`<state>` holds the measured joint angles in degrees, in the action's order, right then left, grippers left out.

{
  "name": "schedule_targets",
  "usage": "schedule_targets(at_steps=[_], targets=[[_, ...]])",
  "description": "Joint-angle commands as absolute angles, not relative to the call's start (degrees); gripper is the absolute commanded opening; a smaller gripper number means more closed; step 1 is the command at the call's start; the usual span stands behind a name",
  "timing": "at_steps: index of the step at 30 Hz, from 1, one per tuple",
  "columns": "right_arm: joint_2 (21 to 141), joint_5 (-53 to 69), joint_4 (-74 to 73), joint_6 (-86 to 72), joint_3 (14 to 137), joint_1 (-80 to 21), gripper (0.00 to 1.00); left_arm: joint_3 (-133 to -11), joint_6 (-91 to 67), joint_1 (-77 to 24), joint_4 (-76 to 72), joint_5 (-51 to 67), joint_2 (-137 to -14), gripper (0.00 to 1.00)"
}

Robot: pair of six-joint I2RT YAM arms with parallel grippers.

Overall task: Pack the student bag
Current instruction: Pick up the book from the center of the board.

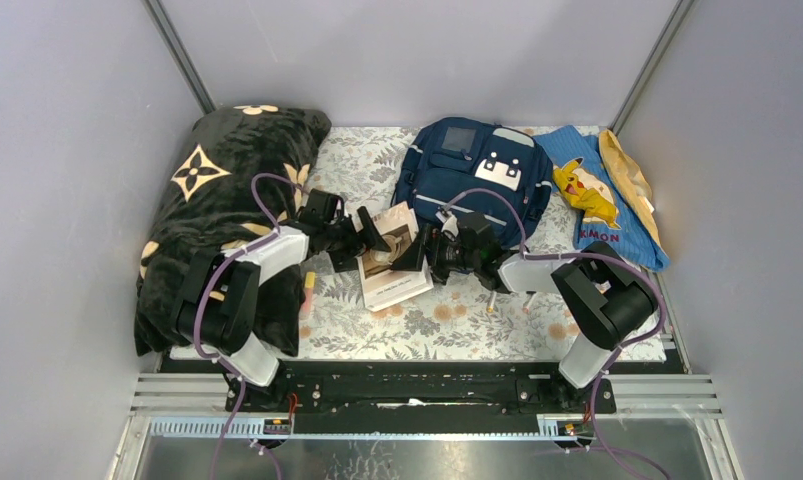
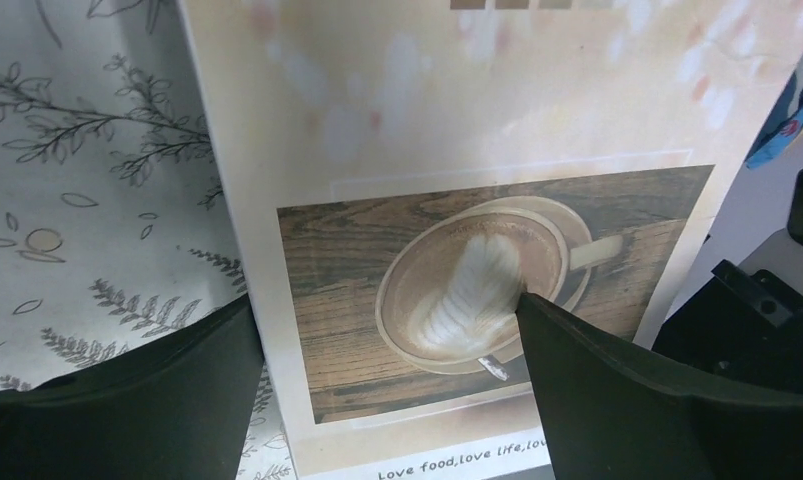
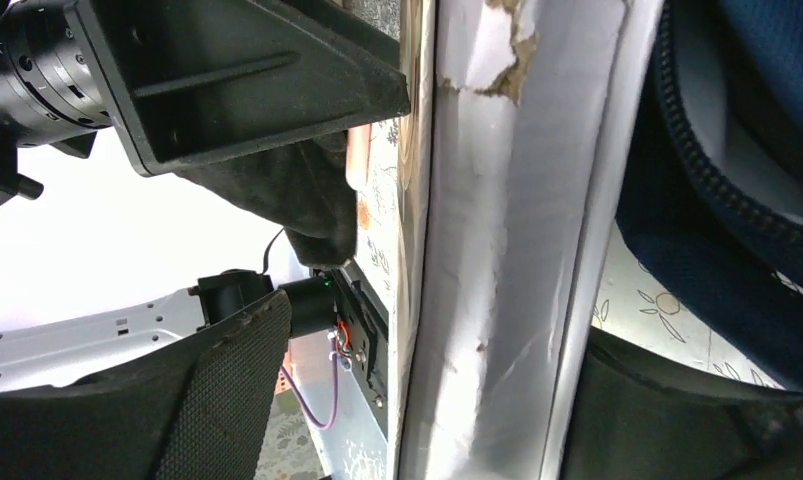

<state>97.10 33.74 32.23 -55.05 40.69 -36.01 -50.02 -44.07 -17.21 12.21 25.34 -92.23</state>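
The student bag point(image 1: 472, 175), navy with a white patch, lies at the back middle of the table, and its zip edge point(image 3: 737, 200) shows on the right in the right wrist view. In front of it lies a book with a coffee-cup cover point(image 1: 392, 262) point(image 2: 457, 290). My left gripper point(image 1: 372, 232) point(image 2: 385, 300) is open around the book's left edge, one finger over the cover. My right gripper point(image 1: 424, 245) point(image 3: 437, 330) is open around the book's white spine point(image 3: 507, 250), and its meshed pad point(image 3: 227, 380) stands apart from the book.
A black blanket with tan flowers point(image 1: 227, 190) fills the left side. At the back right are a light-blue cloth with a yellow cartoon figure point(image 1: 597, 195) and a tan item point(image 1: 627, 175). A floral cloth point(image 1: 447, 325) covers the table, with grey walls all round.
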Motion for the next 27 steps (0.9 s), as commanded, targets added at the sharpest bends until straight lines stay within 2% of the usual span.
schedule_targets(at_steps=[1,9,13,19,22,27], targets=[[96.23,35.09,38.52,-57.40,43.27,-36.75,0.85,-52.78,-45.65,-18.80,6.80,28.37,-92.67,0.99],[88.84,32.31,30.79,-54.97,41.49,-36.38,0.38,-56.88,-45.52,-19.69,6.19,29.08,-89.45,0.99],[84.06,30.82,28.78,-53.73,40.06,-34.65,0.26,-60.91,-43.26,-19.69,7.78,29.83,-88.62,0.99],[71.60,29.02,20.01,-52.12,38.45,-26.45,0.21,-70.76,-36.18,-19.75,13.39,25.12,-90.52,0.99],[61.45,23.46,8.35,-48.80,37.65,-21.42,0.19,-74.91,-33.06,-21.04,15.75,17.18,-91.89,0.99],[47.17,8.83,-14.65,-43.84,40.27,-14.51,0.21,-87.85,-18.54,-29.51,24.72,4.99,-99.46,0.99]])
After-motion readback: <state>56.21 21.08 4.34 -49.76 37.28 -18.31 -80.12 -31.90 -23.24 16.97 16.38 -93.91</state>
